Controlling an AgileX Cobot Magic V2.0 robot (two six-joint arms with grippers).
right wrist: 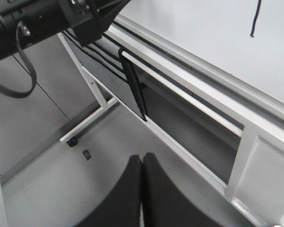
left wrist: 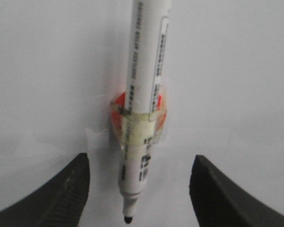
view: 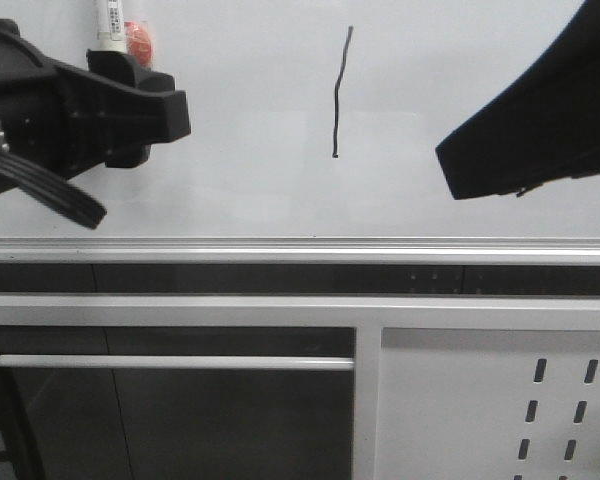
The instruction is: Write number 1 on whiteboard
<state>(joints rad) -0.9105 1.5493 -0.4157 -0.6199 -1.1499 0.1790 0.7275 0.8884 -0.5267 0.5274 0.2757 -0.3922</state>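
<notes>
Whiteboard [view: 240, 120] bearing number 1 [view: 341, 92], left hand [left wrist: 139, 189] spread wide around marker [left wrist: 143, 90], right hand [right wrist: 142, 194] closed, empty.

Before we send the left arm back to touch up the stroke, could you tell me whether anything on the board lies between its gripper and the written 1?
Nothing visible does. In the front view, only bare whiteboard lies between the left gripper and the number 1. The right gripper is on the stroke's far side.

Thin black wavy number 1 [view: 338, 92], upright on glossy pale whiteboard [view: 260, 130], upper centre
</notes>
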